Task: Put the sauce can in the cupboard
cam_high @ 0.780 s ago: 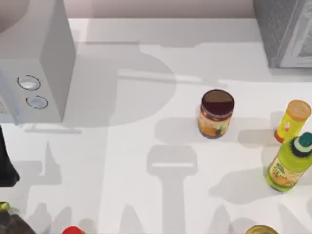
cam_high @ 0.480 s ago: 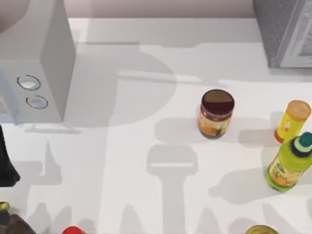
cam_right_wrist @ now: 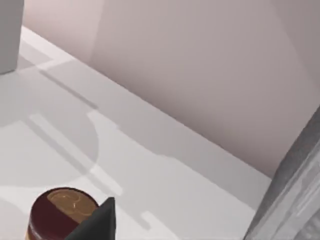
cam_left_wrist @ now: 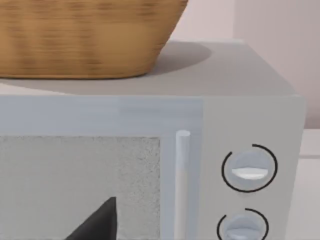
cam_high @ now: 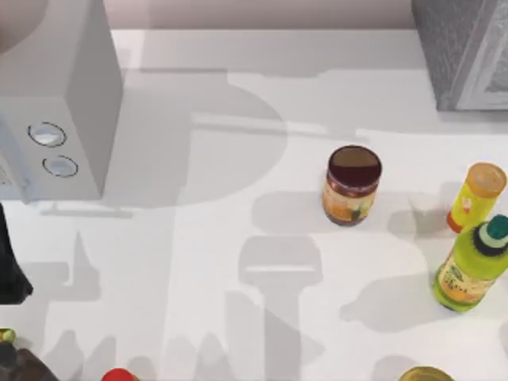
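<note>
The sauce can (cam_high: 352, 185), squat with a maroon lid and an orange label, stands upright on the white table, right of centre. In the right wrist view the sauce can (cam_right_wrist: 59, 212) sits low in the picture, just beside my right gripper's dark fingertip (cam_right_wrist: 101, 223), which is apart from it. The grey speckled cupboard (cam_high: 464, 49) stands at the back right corner, and its edge (cam_right_wrist: 295, 200) also shows in the right wrist view. A dark part of my left arm (cam_high: 8, 270) sits at the table's left edge, and my left gripper's fingertip (cam_left_wrist: 100, 224) faces the knobbed box.
A big light-grey box with two knobs (cam_high: 59, 103) fills the back left and carries a wicker basket (cam_left_wrist: 85, 35). A yellow orange-capped bottle (cam_high: 475, 197) and a green-capped bottle (cam_high: 470, 266) stand right of the can. Small items (cam_high: 119, 375) line the front edge.
No object has moved. Shadows on the table near the front edge and beside the orange-capped bottle have shifted.
</note>
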